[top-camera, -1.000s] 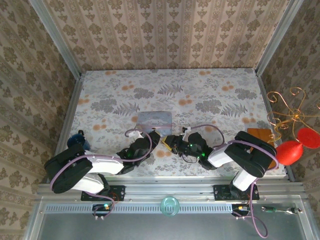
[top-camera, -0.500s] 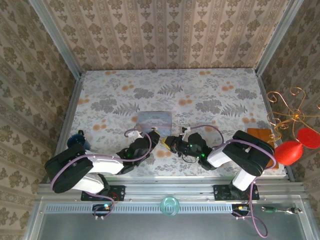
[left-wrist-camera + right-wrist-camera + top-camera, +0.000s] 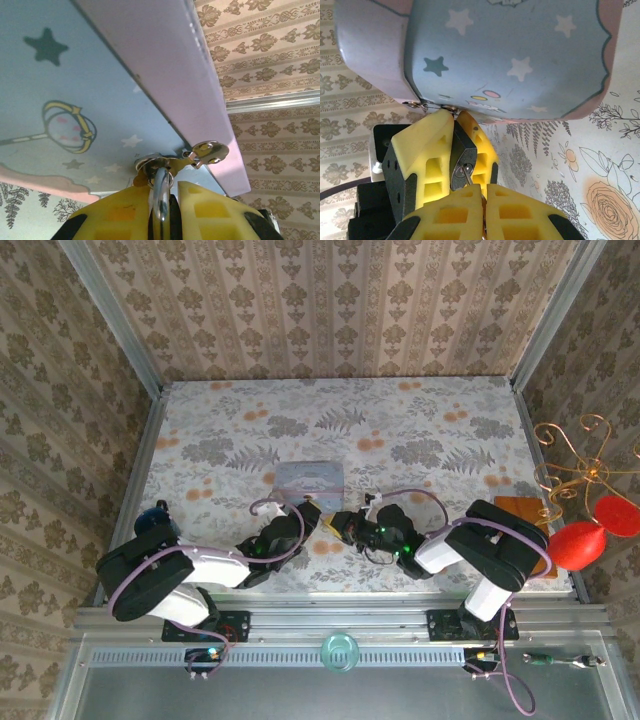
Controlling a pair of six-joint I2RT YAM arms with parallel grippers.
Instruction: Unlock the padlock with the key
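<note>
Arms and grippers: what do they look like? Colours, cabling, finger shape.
The left arm and right arm are built alike: black joints and links, a white forearm shell, and a looped lilac cable along each. The left gripper and right gripper have black bodies and blocky yellow fingers with square recesses.

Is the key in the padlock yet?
In, apparently: the key runs from the shut right gripper straight into the dark face of the padlock.

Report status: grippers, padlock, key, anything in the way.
Left fingers shut on the padlock, shackle through the box's metal latch. Right fingers shut on the key, tip at the keyhole. Keyhole unobstructed.
</note>
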